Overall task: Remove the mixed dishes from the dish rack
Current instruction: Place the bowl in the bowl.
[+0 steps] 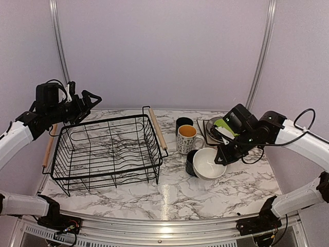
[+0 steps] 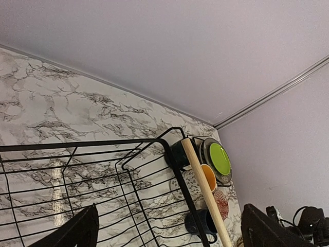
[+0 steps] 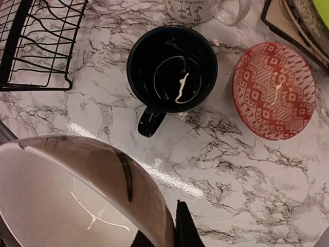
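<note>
Two arms aloft: our right claw grasps a glossy white bowl by its rim; our left claw hangs spread wide.

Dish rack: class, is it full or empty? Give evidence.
Empty. Inside the dish rack only bare wires show; the mugs and plates stand outside, to its right.

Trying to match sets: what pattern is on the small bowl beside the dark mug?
The small bowl is red-and-white diamond-patterned; right wrist view.
</note>
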Tool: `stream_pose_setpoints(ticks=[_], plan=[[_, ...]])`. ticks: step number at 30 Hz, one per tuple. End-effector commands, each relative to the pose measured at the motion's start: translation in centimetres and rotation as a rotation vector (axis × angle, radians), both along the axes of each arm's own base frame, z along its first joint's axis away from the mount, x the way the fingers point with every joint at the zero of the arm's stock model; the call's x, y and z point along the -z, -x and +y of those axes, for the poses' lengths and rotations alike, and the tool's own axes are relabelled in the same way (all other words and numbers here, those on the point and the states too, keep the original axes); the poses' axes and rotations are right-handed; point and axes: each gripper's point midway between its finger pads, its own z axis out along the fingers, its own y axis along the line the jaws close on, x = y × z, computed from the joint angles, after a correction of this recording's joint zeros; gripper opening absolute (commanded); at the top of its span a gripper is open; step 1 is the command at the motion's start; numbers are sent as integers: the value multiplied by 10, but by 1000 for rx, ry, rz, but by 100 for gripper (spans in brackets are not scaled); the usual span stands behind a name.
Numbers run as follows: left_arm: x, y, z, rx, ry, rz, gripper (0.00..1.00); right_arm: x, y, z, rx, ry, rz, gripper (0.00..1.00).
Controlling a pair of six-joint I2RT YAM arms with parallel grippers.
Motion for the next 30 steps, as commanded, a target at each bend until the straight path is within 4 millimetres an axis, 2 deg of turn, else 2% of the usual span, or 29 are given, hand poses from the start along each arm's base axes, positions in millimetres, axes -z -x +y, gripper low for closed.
stream_pose_setpoints(ticks=[1, 6, 10, 12, 14, 19, 23, 24, 26, 30], plan=[[-17, 3, 5, -13, -4, -66, 99, 36, 23, -6, 160, -138, 216, 0], [-15, 11, 8, -23, 20, -68, 99, 84, 10, -19, 310, -223, 267, 0], [-10, 15, 1, 2, 85, -52, 99, 120, 3, -45, 422, -163, 246, 0], [-6, 16, 0, 7, 102, -40, 99, 129, 0, -56, 465, -153, 242, 0], [-5, 18, 1, 1, 106, -40, 99, 124, -6, -63, 494, -163, 222, 0], [-5, 19, 2, -4, 107, -40, 99, 86, -26, -84, 531, -177, 133, 0], [-4, 19, 2, -1, 108, -40, 99, 58, -55, -107, 568, -156, 42, 0], [-4, 18, 1, 1, 110, -39, 99, 55, -64, -112, 579, -153, 31, 0], [-5, 19, 1, 2, 112, -41, 99, 51, -83, -107, 546, -177, 18, 0], [-6, 21, -1, 12, 138, -37, 99, 60, -120, -109, 522, -106, 8, 0]])
